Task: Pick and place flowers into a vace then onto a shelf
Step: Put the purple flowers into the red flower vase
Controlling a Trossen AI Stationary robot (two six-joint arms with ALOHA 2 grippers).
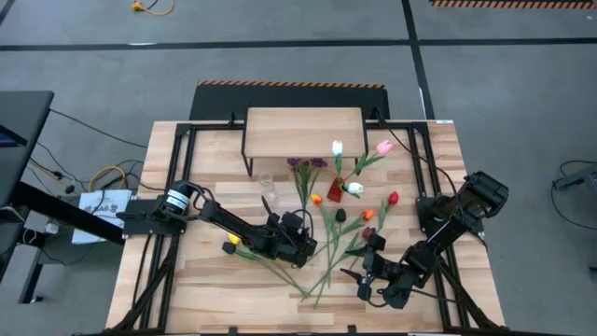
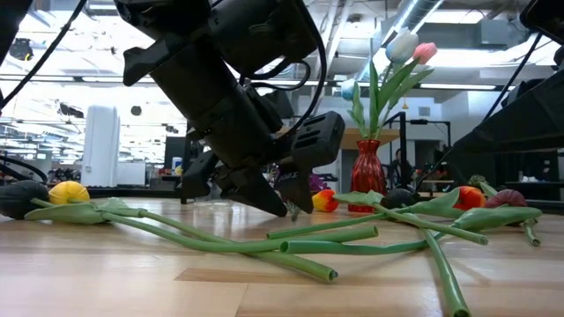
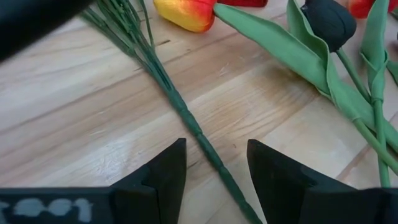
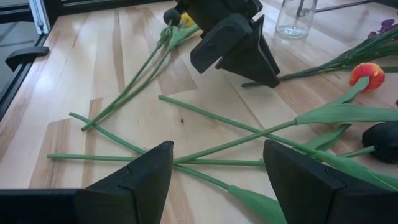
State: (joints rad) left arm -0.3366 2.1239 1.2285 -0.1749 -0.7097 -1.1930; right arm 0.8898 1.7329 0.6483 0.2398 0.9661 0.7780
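Left tool, fingers apart, straddles the purple sprig's stem on the bench; right tool (also apart) hovers at four o'clock.

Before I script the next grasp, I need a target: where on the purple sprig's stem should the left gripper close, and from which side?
Grip the purple sprig's stem on the single bare stretch below where its thin stalks fan out, probably coming in at a slant from above. It lies flat on the table, and the open left gripper already straddles it there.
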